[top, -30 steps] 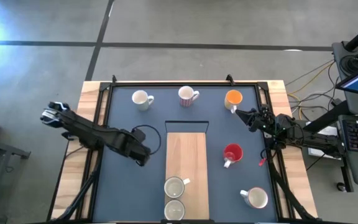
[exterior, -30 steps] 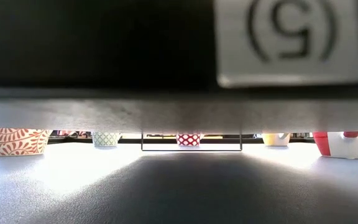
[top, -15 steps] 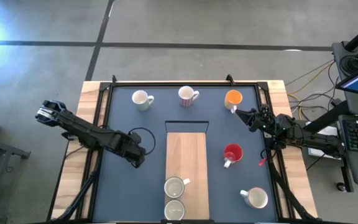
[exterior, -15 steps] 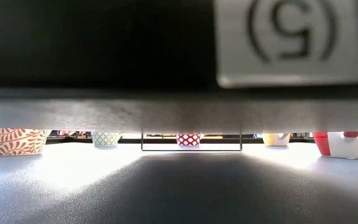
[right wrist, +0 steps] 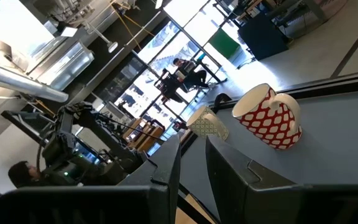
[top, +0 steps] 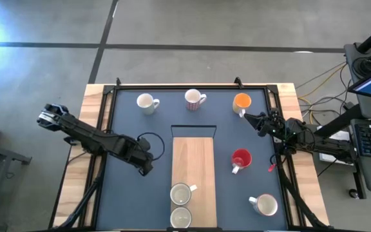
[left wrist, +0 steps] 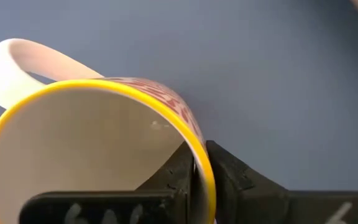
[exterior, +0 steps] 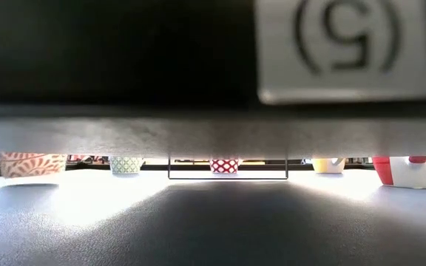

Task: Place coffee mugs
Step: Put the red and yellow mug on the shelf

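The white mug with the reddish leaf pattern (left wrist: 166,96) has a yellow rim and a white handle; my left gripper (left wrist: 201,171) is shut on it over the mat's left half (top: 143,161). In the high view the gripper hides it. The low view shows the mug (exterior: 32,164) just above the mat. My right gripper (top: 250,118) hovers open by a narrow gap beside the orange mug (top: 241,102). Two white mugs (top: 147,103) (top: 195,98) stand at the far edge. The red mug (top: 241,158) and a white one (top: 265,205) stand on the right. My left gripper holds the patterned mug by its rim (left wrist: 199,149), on the side away from the handle (left wrist: 23,59). One finger (left wrist: 178,177) is inside the mug and the other (left wrist: 232,177) is outside on the wall. The mug hangs a little above the mat.
A wooden board (top: 194,161) lies mid-table with two pale mugs (top: 181,192) (top: 181,216) on its near end. A cable loop (top: 150,138) lies by the left arm. A dark overhang with a label (exterior: 346,44) blocks most of the low view.
My left gripper drew slightly toward the table's left, then came back and is now a little lower. The patterned mug, which stood on the mat, is now lifted just clear of it and has shifted a little sideways.
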Controlling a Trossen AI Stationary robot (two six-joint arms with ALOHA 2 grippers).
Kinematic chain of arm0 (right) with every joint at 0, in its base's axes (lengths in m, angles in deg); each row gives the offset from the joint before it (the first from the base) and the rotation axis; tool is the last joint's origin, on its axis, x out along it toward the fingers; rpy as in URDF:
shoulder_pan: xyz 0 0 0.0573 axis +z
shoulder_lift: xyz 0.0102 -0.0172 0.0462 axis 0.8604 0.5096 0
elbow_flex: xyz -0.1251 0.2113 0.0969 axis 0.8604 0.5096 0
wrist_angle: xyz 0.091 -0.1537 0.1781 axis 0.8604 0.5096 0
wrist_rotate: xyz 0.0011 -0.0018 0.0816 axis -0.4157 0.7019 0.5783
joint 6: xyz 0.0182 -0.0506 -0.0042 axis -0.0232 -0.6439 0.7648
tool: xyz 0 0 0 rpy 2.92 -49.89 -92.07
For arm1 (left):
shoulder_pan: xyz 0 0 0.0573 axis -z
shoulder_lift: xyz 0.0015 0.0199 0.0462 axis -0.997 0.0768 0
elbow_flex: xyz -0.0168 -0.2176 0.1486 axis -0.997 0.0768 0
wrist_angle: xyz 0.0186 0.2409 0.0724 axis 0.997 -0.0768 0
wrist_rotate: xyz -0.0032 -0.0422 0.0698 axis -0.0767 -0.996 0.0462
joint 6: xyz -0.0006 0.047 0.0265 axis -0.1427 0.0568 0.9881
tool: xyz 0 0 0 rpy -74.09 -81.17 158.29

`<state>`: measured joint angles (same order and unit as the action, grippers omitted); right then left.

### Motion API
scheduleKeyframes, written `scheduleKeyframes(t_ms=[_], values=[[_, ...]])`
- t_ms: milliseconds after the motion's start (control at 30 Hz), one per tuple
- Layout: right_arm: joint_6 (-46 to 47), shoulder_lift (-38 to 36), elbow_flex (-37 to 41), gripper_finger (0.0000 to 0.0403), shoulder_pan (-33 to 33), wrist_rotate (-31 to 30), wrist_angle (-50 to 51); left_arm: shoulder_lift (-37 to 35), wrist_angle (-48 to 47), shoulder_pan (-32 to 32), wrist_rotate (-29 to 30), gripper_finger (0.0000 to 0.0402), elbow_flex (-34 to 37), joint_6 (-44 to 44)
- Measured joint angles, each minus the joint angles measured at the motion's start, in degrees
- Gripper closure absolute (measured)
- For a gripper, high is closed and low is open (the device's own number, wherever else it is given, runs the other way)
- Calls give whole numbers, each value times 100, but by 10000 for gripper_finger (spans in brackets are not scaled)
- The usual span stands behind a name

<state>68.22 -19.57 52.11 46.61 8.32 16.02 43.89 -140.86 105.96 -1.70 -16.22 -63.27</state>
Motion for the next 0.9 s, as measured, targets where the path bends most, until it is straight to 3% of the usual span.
scheduleKeyframes(t_ms=[433, 700, 900], values=[[0, 0, -2, 337, 0, 0, 0, 931, -24, -1, 178, 389, -1456, 137], [0, 2, -2, 337, 0, 0, 0, 1959, -829, -6, 175, 390, -2663, 555], [0, 1, -1, 337, 0, 0, 0, 2260, -863, -35, 169, 390, -3168, 764]])
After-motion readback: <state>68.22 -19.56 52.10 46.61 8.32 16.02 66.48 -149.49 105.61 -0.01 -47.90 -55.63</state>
